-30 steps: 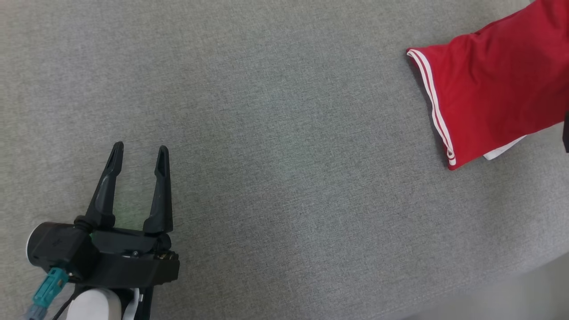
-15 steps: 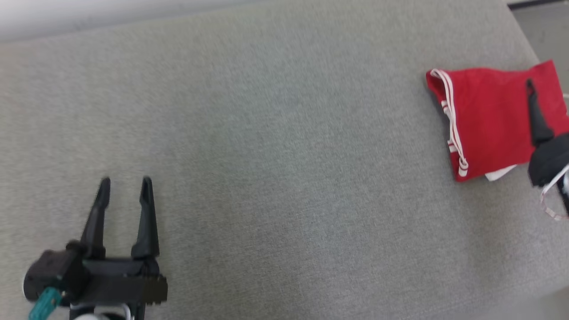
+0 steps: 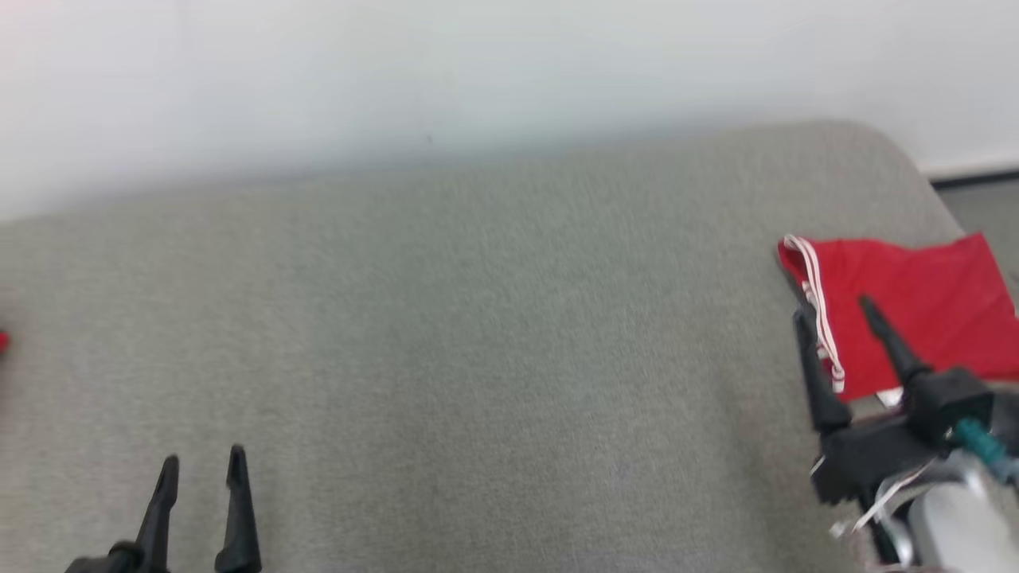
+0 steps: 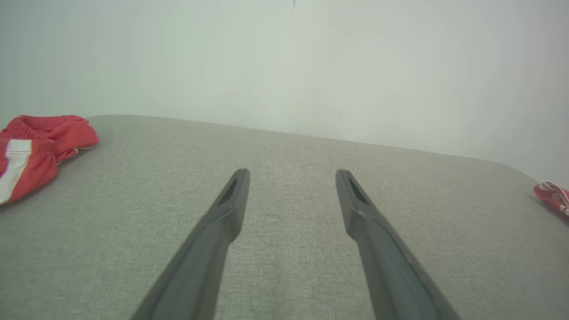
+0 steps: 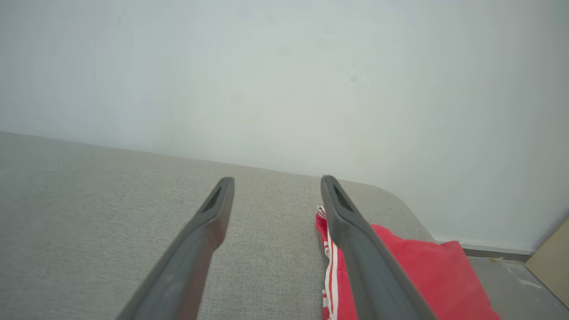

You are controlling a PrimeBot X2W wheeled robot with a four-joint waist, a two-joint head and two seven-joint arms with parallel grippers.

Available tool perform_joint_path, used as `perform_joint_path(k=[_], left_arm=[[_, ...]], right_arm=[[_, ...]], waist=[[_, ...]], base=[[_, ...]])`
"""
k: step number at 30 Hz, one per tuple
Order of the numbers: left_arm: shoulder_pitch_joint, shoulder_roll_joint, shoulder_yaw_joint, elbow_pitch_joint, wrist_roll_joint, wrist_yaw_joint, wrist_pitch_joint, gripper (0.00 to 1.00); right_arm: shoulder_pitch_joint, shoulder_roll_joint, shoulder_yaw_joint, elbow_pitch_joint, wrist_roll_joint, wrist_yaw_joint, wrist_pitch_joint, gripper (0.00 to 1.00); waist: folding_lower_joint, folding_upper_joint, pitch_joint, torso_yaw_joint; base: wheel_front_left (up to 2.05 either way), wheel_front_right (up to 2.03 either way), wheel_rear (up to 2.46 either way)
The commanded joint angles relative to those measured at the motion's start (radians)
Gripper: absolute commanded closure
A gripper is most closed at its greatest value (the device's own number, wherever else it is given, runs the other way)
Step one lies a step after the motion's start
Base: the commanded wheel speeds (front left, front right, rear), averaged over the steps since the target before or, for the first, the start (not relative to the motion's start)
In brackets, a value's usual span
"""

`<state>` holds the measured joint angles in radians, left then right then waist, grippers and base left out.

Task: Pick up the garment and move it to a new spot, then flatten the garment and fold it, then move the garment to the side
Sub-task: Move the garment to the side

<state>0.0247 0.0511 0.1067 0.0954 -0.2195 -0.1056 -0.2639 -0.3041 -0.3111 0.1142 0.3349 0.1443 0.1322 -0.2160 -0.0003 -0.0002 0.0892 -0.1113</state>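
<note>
Since one second ago my head camera has tilted upward, so the pale wall (image 3: 478,72) now shows above the grey surface (image 3: 478,318), and my right tool (image 3: 832,309) has come into view at the lower right. At the far left, in the left wrist view, a second red cloth (image 4: 49,133) with a white band lies crumpled near the edge of the surface. Next, my left tool (image 3: 203,456) hangs over bare grey fabric with both fingers spread apart and nothing between them. Toward the right end lies the garment (image 3: 947,294), red and folded flat, its white-striped hem turned to the left. My right tool stands open over this hem: one finger beside it, the other above the red cloth. If the fingers touch it, I cannot tell.
</note>
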Motion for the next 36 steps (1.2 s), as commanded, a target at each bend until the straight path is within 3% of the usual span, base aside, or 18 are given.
perform_joint_path(k=[1,7,15,36], left_arm=[[0.023,-0.001,0.009,-0.003,0.005,0.006,0.000,0.00],[0.075,-0.001,0.042,0.018,-0.004,0.017,0.000,0.00],[0.110,-0.001,0.045,0.035,-0.024,0.032,0.000,0.00],[0.102,-0.001,0.006,0.060,-0.032,0.018,0.000,0.00]], right_arm=[[0.038,0.023,-0.005,-0.010,0.015,-0.003,-0.010,0.00],[0.122,0.114,0.002,-0.010,0.002,-0.003,-0.023,0.00],[0.181,0.186,0.050,0.043,-0.005,-0.003,-0.033,0.00],[0.223,0.201,0.017,0.065,-0.023,-0.003,-0.034,0.00]], waist=[[0.0003,0.0002,-0.105,0.062],[0.0003,0.0002,-0.138,0.069],[0.0003,0.0002,-0.169,0.067],[0.0003,0.0002,-0.176,0.051]], base=[[0.00,0.00,0.00],[0.00,0.00,0.00],[0.00,0.00,0.00],[0.00,0.00,0.00]])
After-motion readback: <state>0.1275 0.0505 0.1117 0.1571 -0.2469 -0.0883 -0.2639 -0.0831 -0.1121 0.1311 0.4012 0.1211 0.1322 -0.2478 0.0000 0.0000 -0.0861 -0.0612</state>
